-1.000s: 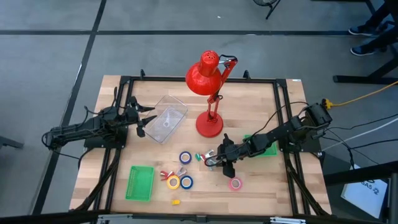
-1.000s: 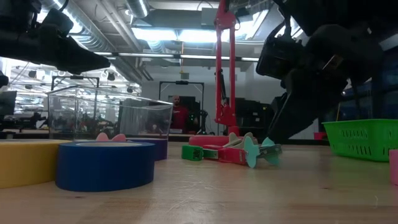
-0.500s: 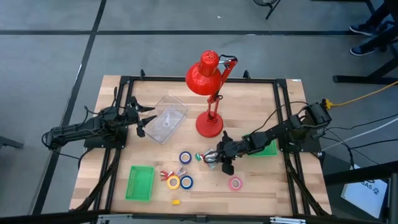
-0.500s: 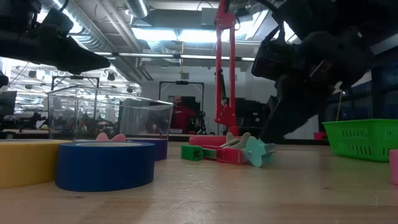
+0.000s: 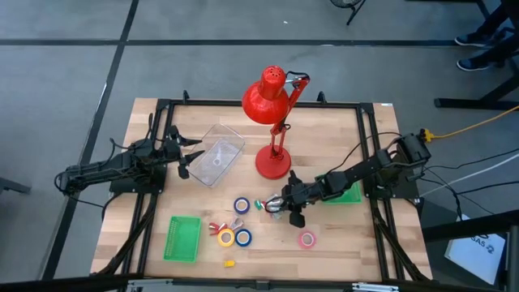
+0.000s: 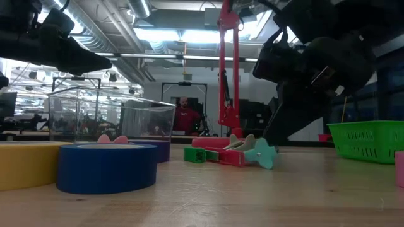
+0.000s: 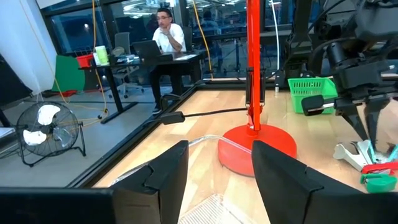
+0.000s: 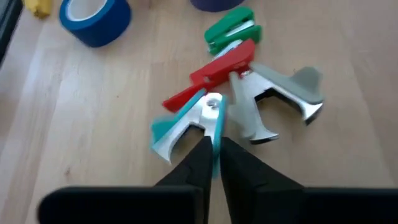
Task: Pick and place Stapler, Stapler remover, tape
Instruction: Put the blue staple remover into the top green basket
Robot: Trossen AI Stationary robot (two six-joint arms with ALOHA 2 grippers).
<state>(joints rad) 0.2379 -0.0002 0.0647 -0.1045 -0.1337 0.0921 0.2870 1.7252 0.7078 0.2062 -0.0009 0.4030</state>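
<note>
A teal-handled stapler remover (image 8: 186, 121) lies on the wooden table beside a grey stapler remover (image 8: 280, 99), a red stapler (image 8: 221, 65) and a small green stapler (image 8: 230, 28). My right gripper (image 8: 214, 155) slants down onto the teal one and is shut on it (image 5: 280, 207). Tape rolls lie around: blue (image 5: 242, 205), yellow (image 5: 226, 237), blue (image 5: 242, 236) and pink (image 5: 306, 238). My left gripper (image 5: 190, 154) waits open at the table's left, by a clear box (image 5: 215, 154). My right gripper pinches a teal handle wing (image 8: 216, 146) of the stapler remover between its two fingertips (image 8: 196, 158). The fingers slant down from the table's right side. The remover rests on the table (image 6: 260, 153) with its metal jaws pointing toward the fingers.
A red desk lamp (image 5: 272, 97) stands on its round base (image 5: 273, 162) just beyond the staplers. One green basket (image 5: 183, 238) sits at the near left, another (image 5: 345, 193) lies under my right arm. A small yellow piece (image 5: 229, 263) lies near the front edge.
My right gripper has shut its fingers on the teal stapler remover while staying almost in place. The remover has shifted and turned a little on the table toward the staplers.
</note>
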